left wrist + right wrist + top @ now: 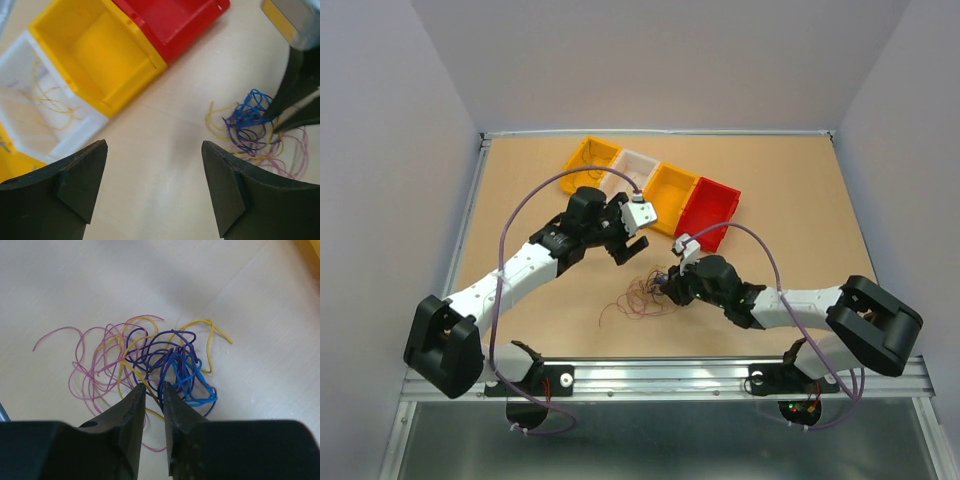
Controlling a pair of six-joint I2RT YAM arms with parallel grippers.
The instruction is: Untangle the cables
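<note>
Tangled cables on tan table, right hand nearly closed over them, grip unclear, left hand open wide

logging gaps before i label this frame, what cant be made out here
- Right wrist view: whether the right gripper pinches a strand of the cables; its near-closed jaws cover the spot.
- Top view: how the strands cross; the bunch is too small.
- Left wrist view: how many yellow wires lie in the white bin; blurred, cut off by the left edge.
</note>
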